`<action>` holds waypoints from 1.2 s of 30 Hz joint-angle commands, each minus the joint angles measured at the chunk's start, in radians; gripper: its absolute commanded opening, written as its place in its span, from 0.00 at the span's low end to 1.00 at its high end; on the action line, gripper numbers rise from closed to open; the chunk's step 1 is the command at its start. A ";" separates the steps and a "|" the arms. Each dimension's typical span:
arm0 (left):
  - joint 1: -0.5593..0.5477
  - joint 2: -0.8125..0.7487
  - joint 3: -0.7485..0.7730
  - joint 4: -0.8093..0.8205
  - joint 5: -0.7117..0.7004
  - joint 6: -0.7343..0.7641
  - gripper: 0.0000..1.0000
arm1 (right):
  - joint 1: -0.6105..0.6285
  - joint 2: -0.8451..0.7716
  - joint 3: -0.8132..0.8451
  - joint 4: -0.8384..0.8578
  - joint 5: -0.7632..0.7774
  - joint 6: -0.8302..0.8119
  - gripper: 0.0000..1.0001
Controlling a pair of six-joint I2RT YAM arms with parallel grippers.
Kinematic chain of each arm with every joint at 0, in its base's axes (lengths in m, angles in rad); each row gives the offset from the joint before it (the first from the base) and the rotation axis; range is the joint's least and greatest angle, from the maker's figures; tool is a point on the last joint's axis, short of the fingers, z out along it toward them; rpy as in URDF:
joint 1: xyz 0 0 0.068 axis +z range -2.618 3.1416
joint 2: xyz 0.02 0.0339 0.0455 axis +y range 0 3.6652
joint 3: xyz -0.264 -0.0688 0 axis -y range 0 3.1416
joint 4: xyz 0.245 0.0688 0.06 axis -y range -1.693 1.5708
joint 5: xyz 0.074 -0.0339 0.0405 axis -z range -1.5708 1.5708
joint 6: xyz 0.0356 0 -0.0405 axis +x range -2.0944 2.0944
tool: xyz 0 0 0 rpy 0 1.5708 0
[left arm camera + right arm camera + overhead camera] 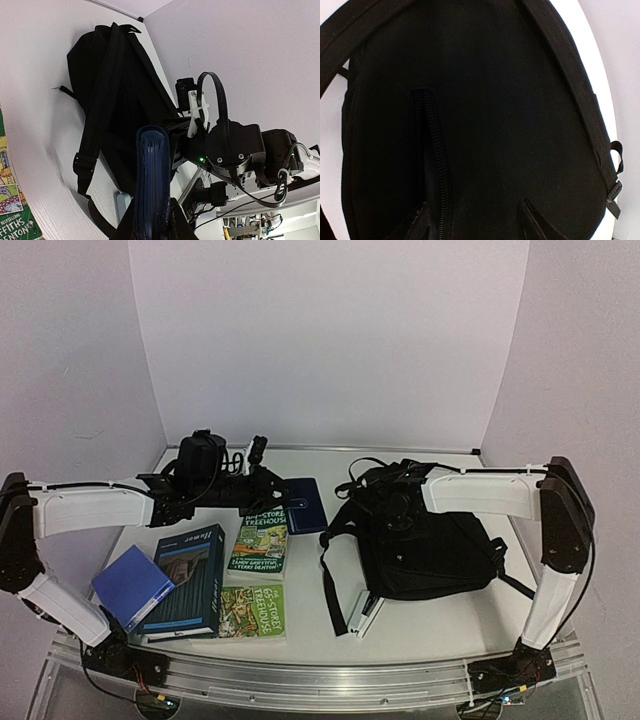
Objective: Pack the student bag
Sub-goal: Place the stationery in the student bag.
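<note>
Table [420, 640]: white, with both arm bases at its near edge.
Student bag [430, 550]: all-black backpack lying flat on the right half of the table, its straps trailing toward the near edge.
Books: four on the left half. A dark-blue hardback [185, 580] has a blue book [130, 585] overlapping its left side, and two green Treehouse paperbacks [260, 540] [252, 610] lie one behind the other.
Right gripper [474, 210]: over the bag's top panel, fingers partly open with nothing between them. A zipper track [432, 160] runs up from its left finger.
Left gripper [154, 210]: closed on the wallet — just left of the bag.
Wallet [152, 165]: dark blue, clamped edge-on between the fingers; it is clear of the table.
Pale object [365, 615]: small, poking out from under the bag's near edge — kind unclear.
</note>
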 commanded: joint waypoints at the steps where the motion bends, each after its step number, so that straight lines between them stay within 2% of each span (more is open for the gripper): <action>1: 0.005 0.005 0.023 0.051 0.017 -0.016 0.00 | 0.006 0.021 0.011 0.026 -0.014 -0.005 0.60; 4: 0.005 0.004 0.024 0.051 0.017 -0.017 0.00 | 0.006 0.038 0.004 0.021 0.004 -0.001 0.59; 12: 0.005 0.006 0.025 0.053 0.023 -0.023 0.00 | 0.004 0.048 -0.007 -0.003 0.043 0.028 0.43; 20: 0.005 0.005 0.025 0.053 0.023 -0.023 0.00 | -0.001 0.063 -0.021 -0.007 0.054 0.039 0.34; 30: 0.005 0.021 0.036 0.074 0.044 -0.035 0.00 | -0.010 0.018 -0.026 -0.036 0.098 0.063 0.01; 36: -0.006 0.112 0.070 0.192 0.118 -0.121 0.00 | -0.025 -0.079 -0.042 0.034 0.039 0.031 0.00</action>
